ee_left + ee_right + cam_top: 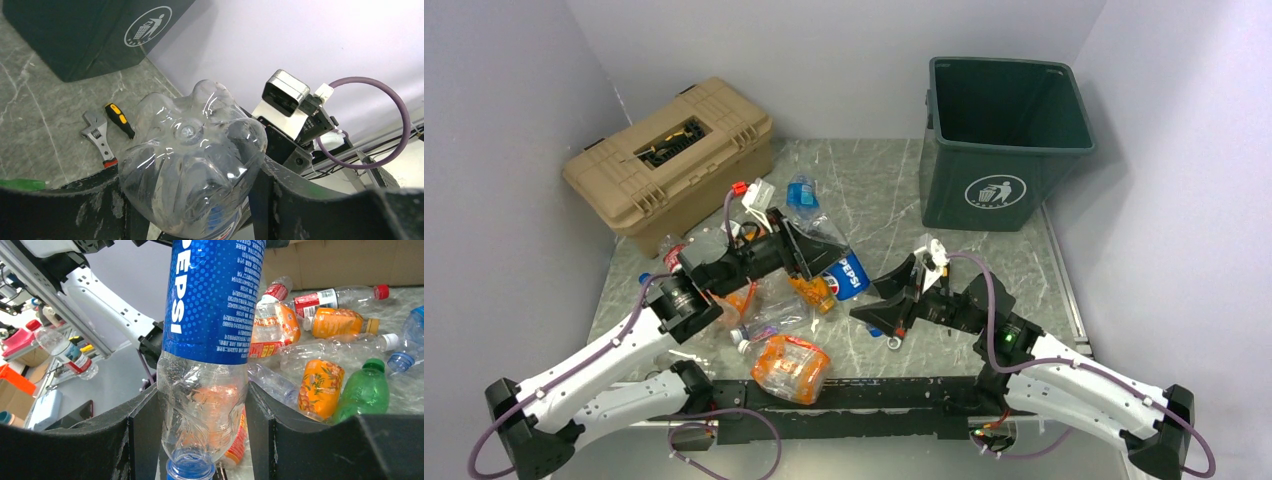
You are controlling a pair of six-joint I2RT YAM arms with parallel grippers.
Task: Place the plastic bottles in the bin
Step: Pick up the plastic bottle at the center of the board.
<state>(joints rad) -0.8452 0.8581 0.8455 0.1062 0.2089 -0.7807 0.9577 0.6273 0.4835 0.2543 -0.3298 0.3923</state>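
The Pepsi bottle (215, 305) is held off the table (874, 180) near its middle, slanting between the two arms and well apart from the bin (954, 190). It is clear plastic with a blue label and looks empty, so I judge it very light. Its thin wall is dented near the shoulder, so it should give under pressure and could slip or pop sideways if squeezed hard. The stiffest places to hold it are likely the moulded base and the neck by the cap, and only the neck end is taken so far. The left gripper (192, 190) has its fingers against both sides of the lobed base, not yet closed on it. The right gripper (200, 420) is clamped on the crumpled shoulder just above the blue cap. Once both ends are gripped, one side must let go before the carry; if both pull, the soft body may buckle. The other bottles (320, 387), orange, green and clear, lie heaped on the left half of the table. A wrench (100, 140) and a screwdriver (120, 120) lie just beside each other nearer the bin, and a tan toolbox (674, 160) sits at the far left.
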